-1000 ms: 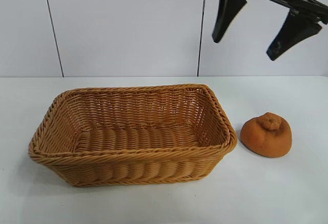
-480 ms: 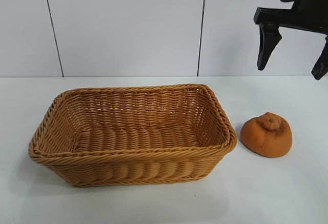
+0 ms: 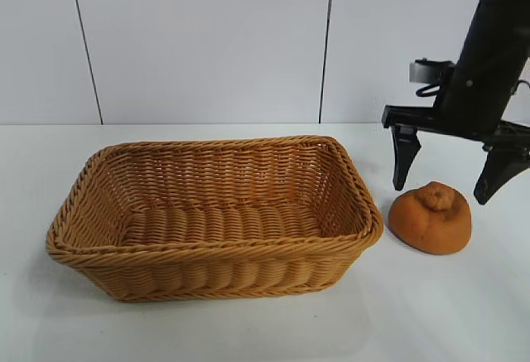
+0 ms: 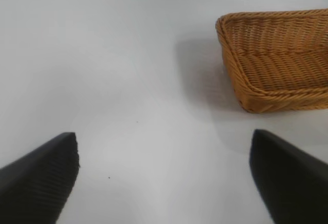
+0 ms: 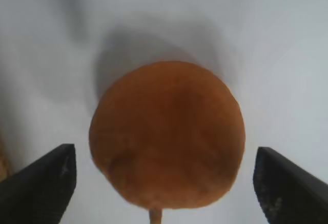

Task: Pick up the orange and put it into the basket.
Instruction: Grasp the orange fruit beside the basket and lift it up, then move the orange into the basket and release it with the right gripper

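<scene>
Approach step: your right gripper (image 3: 448, 181) jaws wide above orange (image 3: 431, 219); lower, close, then carry to basket (image 3: 207, 250).

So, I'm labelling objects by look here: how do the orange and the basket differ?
The orange is a small, squashed-round, matte lump with a wrinkled knob on top; the basket is far larger, rectangular and open, with sloping sides. The orange's surface is plain, the basket's is woven with a braided rim. The right gripper hangs open around the orange; nothing is over the basket. Both are orange-toned and sit on the white table.
</scene>
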### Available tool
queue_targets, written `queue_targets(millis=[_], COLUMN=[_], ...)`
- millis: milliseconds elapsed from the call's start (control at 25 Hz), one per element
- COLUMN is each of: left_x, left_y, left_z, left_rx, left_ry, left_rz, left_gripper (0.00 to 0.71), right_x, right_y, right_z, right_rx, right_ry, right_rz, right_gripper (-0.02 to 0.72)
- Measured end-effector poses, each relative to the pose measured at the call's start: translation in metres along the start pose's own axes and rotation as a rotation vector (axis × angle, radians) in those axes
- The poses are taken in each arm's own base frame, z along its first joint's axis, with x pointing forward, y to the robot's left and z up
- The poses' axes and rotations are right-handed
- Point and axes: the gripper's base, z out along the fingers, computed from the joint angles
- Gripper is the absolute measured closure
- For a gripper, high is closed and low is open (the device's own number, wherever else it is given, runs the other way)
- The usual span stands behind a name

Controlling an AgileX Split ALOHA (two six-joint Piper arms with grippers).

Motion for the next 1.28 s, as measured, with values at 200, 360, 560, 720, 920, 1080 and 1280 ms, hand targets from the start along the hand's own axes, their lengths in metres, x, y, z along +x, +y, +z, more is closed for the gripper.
queue_targets(millis=[200, 360, 560, 720, 920, 1080, 1280], left_x=[0.0, 0.0, 0.0, 0.0, 0.0, 0.0, 0.0], left_y=[0.0, 0.0, 0.0, 0.0, 0.0, 0.0, 0.0], left_z=[0.0, 0.0, 0.0, 0.0, 0.0, 0.0, 0.0], left_rx=[0.0, 0.0, 0.0, 0.0, 0.0, 0.0, 0.0], left_ry=[0.0, 0.0, 0.0, 0.0, 0.0, 0.0, 0.0], left_rz=[0.0, 0.0, 0.0, 0.0, 0.0, 0.0, 0.0], left_gripper=[0.065, 0.065, 0.065, 0.065, 0.065, 0.065, 0.065], right_x=[0.0, 0.001, 0.003, 0.013, 0.03, 0.039, 0.049], right_y=[-0.001, -0.001, 0.001, 0.003, 0.005, 0.011, 0.046], right_z=[0.01, 0.007, -0.023, -0.073, -0.127, -0.146, -0.146], right_rx=[0.004, 0.005, -0.007, -0.022, -0.048, -0.093, -0.113], right_ry=[0.021, 0.028, -0.033, -0.118, -0.234, -0.279, -0.281], right_rz=[0.002, -0.009, -0.028, -0.041, -0.05, -0.052, -0.155], right_gripper=[0.279, 0.647, 0.666, 0.666, 0.666, 0.666, 0.666])
